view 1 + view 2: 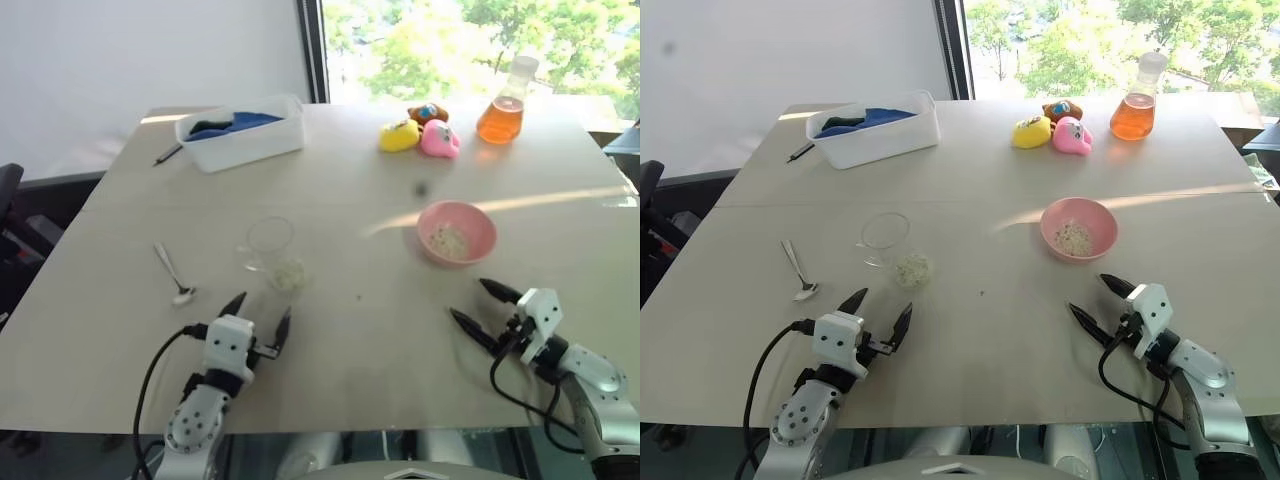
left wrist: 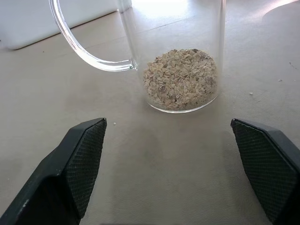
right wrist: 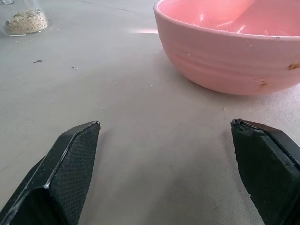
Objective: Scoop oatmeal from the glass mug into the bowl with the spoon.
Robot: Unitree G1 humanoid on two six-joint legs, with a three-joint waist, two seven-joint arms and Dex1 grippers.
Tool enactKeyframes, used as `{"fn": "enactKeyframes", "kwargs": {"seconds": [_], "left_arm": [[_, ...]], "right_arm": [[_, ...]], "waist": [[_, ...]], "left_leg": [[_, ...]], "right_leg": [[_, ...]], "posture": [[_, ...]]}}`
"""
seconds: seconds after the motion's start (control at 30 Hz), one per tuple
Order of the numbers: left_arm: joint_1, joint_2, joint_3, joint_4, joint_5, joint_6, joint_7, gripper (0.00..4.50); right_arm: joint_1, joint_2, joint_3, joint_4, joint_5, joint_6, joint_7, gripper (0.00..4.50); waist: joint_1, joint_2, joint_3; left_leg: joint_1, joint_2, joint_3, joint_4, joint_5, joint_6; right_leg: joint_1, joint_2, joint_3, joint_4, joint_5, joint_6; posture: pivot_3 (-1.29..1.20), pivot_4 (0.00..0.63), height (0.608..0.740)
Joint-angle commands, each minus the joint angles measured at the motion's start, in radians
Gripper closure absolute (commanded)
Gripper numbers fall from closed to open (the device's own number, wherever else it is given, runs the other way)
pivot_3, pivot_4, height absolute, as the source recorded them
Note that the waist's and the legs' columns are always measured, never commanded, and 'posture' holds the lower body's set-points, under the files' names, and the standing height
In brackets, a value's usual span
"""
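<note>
- A spoon point(image 1: 174, 275) lies flat on the pale bench point(image 1: 330, 180) at the left, its rounded end toward the robot, touched by nothing.
- Beyond it, at the bench's far left, a white tub point(image 1: 241, 133) holds blue contents, with a dark pen point(image 1: 167, 154) just beside it.
- The left gripper point(image 1: 259, 317) rests near the bench edge, fingers spread wide and empty, pointing at the mug point(image 1: 272, 252) just ahead.
- The clear mug stands upright right of the spoon, oatmeal point(image 2: 180, 78) heaped in its bottom, its handle point(image 2: 82, 44) toward the spoon's side.
- Three small toys point(image 1: 421, 131), yellow, orange and pink, cluster at the far edge, with a flask point(image 1: 504, 104) of orange liquid right of them.
- The pink bowl point(image 1: 457, 232) sits upright right of centre, well apart from the mug, pale flakes in its bottom.
- The right gripper point(image 1: 482, 306) rests just short of the bowl, fingers wide apart and empty, angled toward it.
</note>
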Motion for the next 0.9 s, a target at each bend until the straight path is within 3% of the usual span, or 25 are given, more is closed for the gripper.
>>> {"fn": "enactKeyframes", "kwargs": {"seconds": [0.03,0.67,0.9], "left_arm": [[0.035,-0.012,-0.011,0.049,0.006,0.028,0.004,0.02],[0.045,-0.014,-0.006,0.043,-0.024,-0.007,-0.019,0.02],[0.054,-0.003,0.081,-0.010,-0.088,0.020,-0.004,0.02]], "right_arm": [[0.007,-0.006,0.023,0.046,-0.015,0.021,0.015,0.00],[-0.028,0.001,0.027,0.069,-0.009,0.020,0.027,0.00],[-0.030,-0.017,0.032,0.051,-0.003,0.021,0.054,0.00]], "waist": [[0.000,0.000,0.000],[-0.005,-0.002,0.000],[-0.007,-0.005,0.002]], "left_leg": [[0.000,0.000,0.000,0.000,0.000,0.000],[0.000,0.000,0.002,0.000,0.000,0.000],[0.000,0.001,0.002,0.000,0.000,0.000]], "right_leg": [[0.000,0.000,0.000,0.000,0.000,0.000],[0.000,0.000,0.001,0.000,0.000,0.000],[0.000,0.000,0.001,0.000,0.000,0.000]], "posture": [[0.00,0.150,0.740],[0.00,0.150,0.740],[0.00,0.150,0.740]]}}
